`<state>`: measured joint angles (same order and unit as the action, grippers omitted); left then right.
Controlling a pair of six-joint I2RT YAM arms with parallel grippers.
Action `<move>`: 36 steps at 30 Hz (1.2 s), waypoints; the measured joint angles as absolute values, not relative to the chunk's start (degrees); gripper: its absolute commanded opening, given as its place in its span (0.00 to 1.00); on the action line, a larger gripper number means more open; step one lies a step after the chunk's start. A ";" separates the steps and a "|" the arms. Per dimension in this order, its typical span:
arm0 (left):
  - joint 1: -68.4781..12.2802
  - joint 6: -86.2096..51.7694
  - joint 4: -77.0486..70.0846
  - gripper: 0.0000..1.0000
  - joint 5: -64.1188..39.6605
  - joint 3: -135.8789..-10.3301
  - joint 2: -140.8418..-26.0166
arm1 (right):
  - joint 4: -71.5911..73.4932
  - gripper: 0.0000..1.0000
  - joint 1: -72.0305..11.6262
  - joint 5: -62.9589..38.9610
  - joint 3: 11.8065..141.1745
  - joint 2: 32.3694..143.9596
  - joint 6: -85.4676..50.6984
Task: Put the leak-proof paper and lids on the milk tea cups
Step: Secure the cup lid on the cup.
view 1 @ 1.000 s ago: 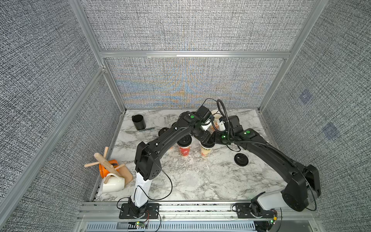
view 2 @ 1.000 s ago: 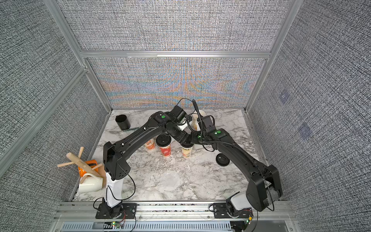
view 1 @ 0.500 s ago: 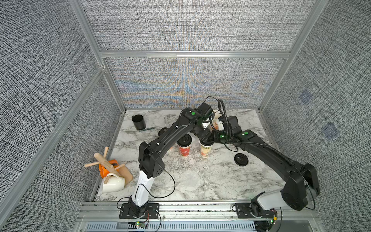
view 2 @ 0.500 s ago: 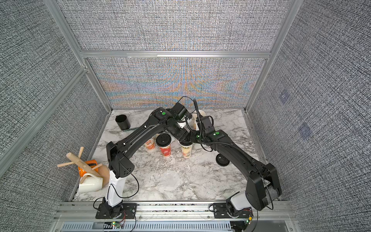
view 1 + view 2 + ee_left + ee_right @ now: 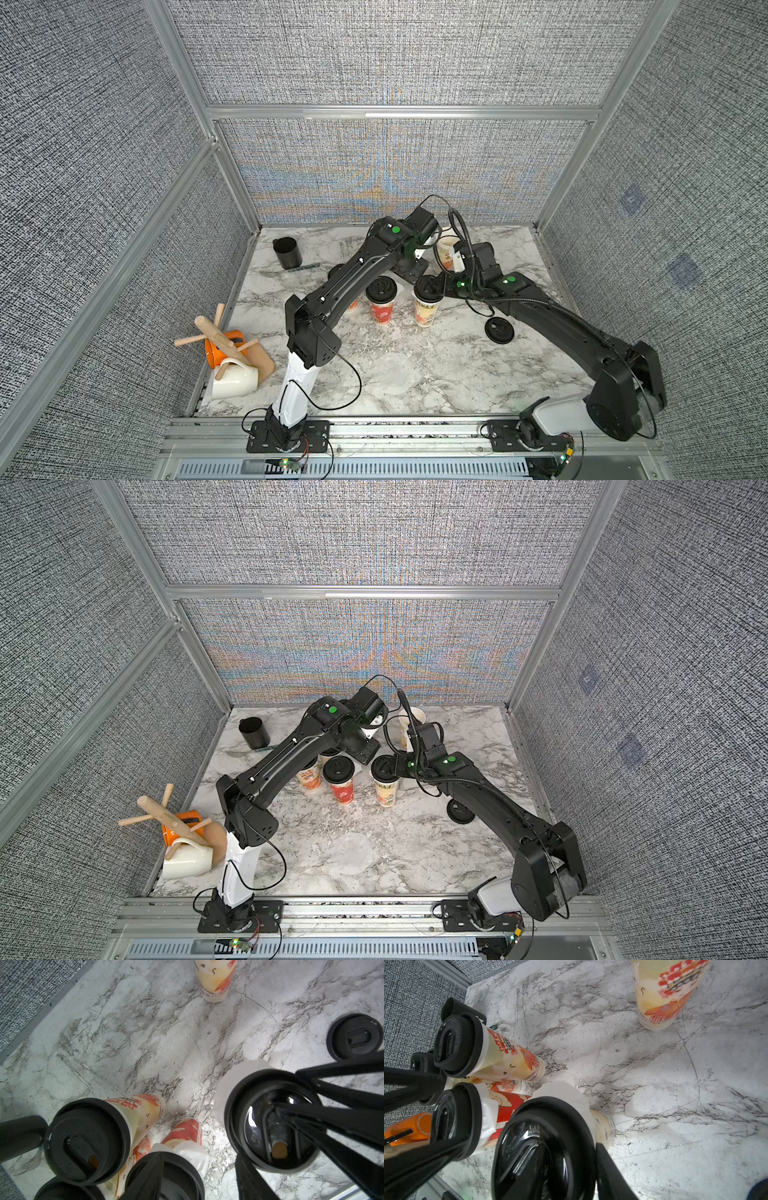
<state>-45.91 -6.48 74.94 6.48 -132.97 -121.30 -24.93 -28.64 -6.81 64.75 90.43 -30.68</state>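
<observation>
A loose sheet of leak-proof paper (image 5: 351,851) lay nearest on the marble desk (image 5: 436,399). It was a faint translucent round, flat, and well apart from every cup. A little farther and to its right, a spare black lid (image 5: 498,330) rested alone.

Farther in stood a cluster of milk tea cups (image 5: 381,309). Four were capped in black, with white crinkled paper (image 5: 562,1091) poking out beneath the lids. The right jaws straddled the lid (image 5: 544,1153) of the rightmost capped cup, spread partway. The wrist view did not show whether they pinched it or only flanked it. The left jaws hung above the far side of the cluster, apart, with part of a capped cup and some desk showing between them and nothing held. Farthest, a fifth cup (image 5: 448,251) stood open with no paper over its mouth.

The loose sheet was probably very light, limp and easily creased or torn, and likely to cling flat to the smooth desk. The best hold seemed to be a gentle pinch at the crinkled edge, where it lifts slightly. The open cup looked tall, light and easy to tip, so the sheet would need to be laid over its mouth without pressing down.
</observation>
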 measured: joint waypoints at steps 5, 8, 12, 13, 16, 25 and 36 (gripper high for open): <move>-45.60 -6.70 74.54 0.57 6.31 -133.82 -122.43 | -24.91 0.39 -28.77 -6.94 63.61 89.21 -30.68; -45.63 -6.72 74.19 0.57 5.65 -133.93 -122.96 | -24.64 0.38 -28.77 -6.92 63.33 89.01 -30.70; -45.60 -6.90 74.24 0.57 3.90 -133.93 -123.61 | -24.49 0.38 -28.88 -6.90 63.31 89.03 -30.68; -45.60 -6.90 74.28 0.57 3.16 -133.93 -123.76 | -24.49 0.38 -28.91 -6.87 63.31 89.06 -30.68; -45.60 -6.85 74.65 0.57 2.35 -133.93 -124.49 | -24.49 0.38 -28.95 -6.79 63.31 89.08 -30.68; -45.39 -6.44 75.88 0.57 1.56 -135.55 -126.78 | -24.58 0.38 -29.02 -6.52 63.31 89.01 -30.65; -45.19 -5.98 76.40 0.55 -0.14 -136.51 -128.46 | -24.38 0.37 -29.04 -6.22 62.72 88.79 -30.59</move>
